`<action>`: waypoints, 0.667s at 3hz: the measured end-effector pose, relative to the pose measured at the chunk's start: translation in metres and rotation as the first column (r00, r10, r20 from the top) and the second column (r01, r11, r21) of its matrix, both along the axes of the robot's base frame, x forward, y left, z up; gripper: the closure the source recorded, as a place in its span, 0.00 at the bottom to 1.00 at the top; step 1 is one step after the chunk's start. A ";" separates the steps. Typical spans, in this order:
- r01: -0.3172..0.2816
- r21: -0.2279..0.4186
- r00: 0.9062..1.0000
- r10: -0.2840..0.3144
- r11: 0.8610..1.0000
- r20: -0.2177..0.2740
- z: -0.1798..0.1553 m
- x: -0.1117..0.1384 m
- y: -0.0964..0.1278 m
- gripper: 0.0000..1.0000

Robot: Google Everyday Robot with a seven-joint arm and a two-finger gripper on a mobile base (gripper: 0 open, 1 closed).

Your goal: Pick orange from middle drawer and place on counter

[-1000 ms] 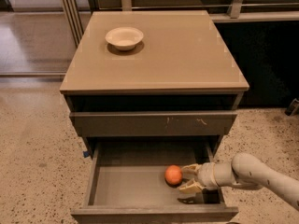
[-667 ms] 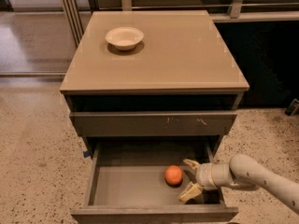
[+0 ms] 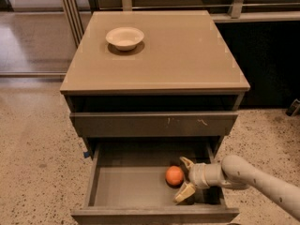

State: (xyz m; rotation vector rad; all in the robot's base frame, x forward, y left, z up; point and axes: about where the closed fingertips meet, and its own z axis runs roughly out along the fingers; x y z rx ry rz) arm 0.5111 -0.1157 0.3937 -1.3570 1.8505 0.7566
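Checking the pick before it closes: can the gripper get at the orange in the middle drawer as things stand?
Probably yes. The gripper sits inside the pulled-out middle drawer right beside the orange, jaws open toward it, nothing between them. The drawer front above sits further back, not covering it.

The tabletop looks smooth, faintly glossy tan; the bowl matt white. Lower right, the tool shows pale matt plastic beside the smooth orange.

Looks like an office or lab hallway: speckled terrazzo floor, glass partition, a lone drawer cabinet, the robot's pincer inside its open drawer.
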 end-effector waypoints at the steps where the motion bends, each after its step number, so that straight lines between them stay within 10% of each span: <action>1: -0.007 0.011 1.000 0.007 1.000 0.008 -0.009 0.006 0.012 0.03; 2: -0.007 0.011 1.000 0.007 1.000 0.008 -0.009 0.006 0.012 0.25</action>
